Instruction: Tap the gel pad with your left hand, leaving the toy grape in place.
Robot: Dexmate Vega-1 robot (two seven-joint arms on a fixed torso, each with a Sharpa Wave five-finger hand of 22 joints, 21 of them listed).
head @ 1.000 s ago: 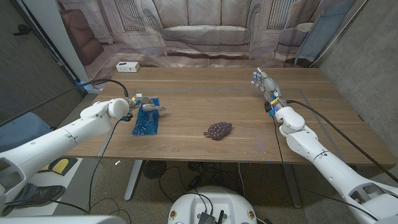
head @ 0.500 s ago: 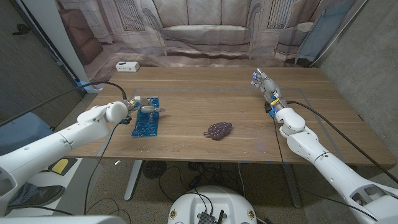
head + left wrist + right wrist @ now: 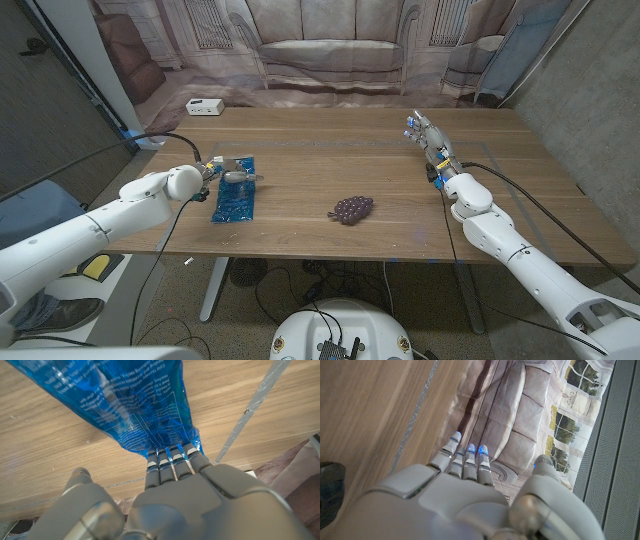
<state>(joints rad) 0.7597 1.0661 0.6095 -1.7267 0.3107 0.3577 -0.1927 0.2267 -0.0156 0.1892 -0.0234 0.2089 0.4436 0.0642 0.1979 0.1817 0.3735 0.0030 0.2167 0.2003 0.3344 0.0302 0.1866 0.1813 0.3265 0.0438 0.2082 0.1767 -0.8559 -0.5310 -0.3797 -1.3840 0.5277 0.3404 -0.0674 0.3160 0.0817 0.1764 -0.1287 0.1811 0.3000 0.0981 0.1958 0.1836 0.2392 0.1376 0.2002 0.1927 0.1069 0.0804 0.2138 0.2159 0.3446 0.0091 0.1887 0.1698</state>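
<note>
The left hand [image 3: 232, 172] has been lifted slightly, fingers [image 3: 170, 457] pressed together on the gel pad [image 3: 234, 195], toy grape [image 3: 351, 208] untouched.

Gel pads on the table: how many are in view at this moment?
1. The blue gel pad lies on the robot's left side of the table, under the left hand fingertips; the toy grape sits apart, near the middle.
</note>
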